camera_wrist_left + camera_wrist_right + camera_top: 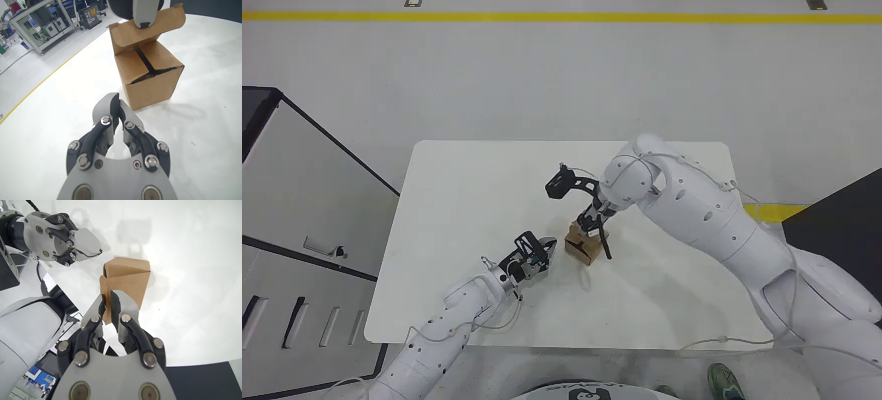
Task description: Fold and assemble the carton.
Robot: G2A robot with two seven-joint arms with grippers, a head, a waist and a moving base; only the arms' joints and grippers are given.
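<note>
I have the carton (153,85) standing upright on the white table (462,200), a little to the robot's right of the middle. Its two inner flaps (130,60) are folded down across the top with a dark slit between them. The lid flap (160,26) stands up from the far edge and curls forward at its tip. My right gripper (108,294) comes down from above, narrowed onto that lid flap, with cardboard sandwiched between its black pads. How firmly they bite I can't quite judge from the wrist view. My left gripper (118,97) is closed on nothing. It sits low over the table, just beside the carton's near side and apart from it.
</note>
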